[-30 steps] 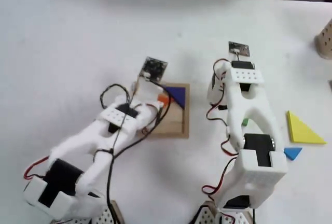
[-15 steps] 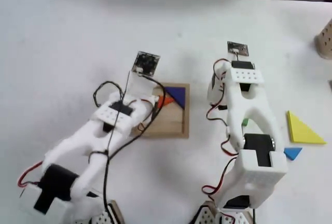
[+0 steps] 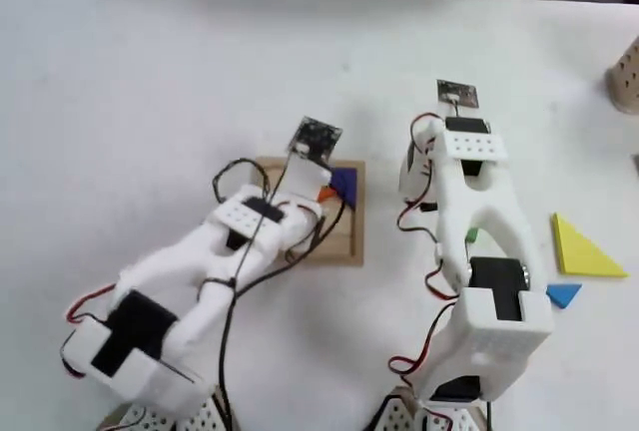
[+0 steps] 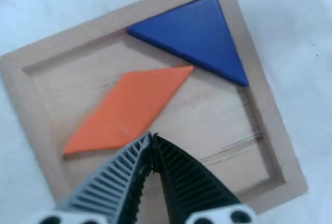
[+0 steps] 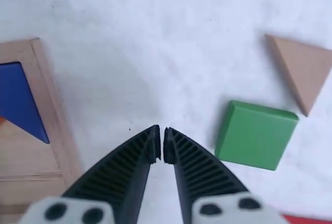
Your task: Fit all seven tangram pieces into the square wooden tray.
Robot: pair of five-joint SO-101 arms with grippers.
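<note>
The square wooden tray (image 4: 259,110) (image 3: 351,241) lies mid-table, half under the left arm. Inside it a large blue triangle (image 4: 194,32) (image 3: 342,184) fills one corner, and an orange parallelogram (image 4: 127,107) lies beside it. My left gripper (image 4: 152,143) hangs shut and empty just over the parallelogram's edge. My right gripper (image 5: 160,136) is shut and empty above bare table, between the tray's edge (image 5: 52,110) and a green square (image 5: 255,134). A tan triangle (image 5: 303,68) lies past the green square. A large yellow triangle (image 3: 581,247) and a small blue triangle (image 3: 563,294) rest right of the right arm.
A perforated tan object (image 3: 626,77) stands at the table's right edge. The white table (image 3: 150,82) stretches wide to the left and back. Red and black cables (image 3: 225,187) loop around both arms.
The left arm shifted a little left over the tray half a second ago, then came back right over it. The right arm has not moved.
</note>
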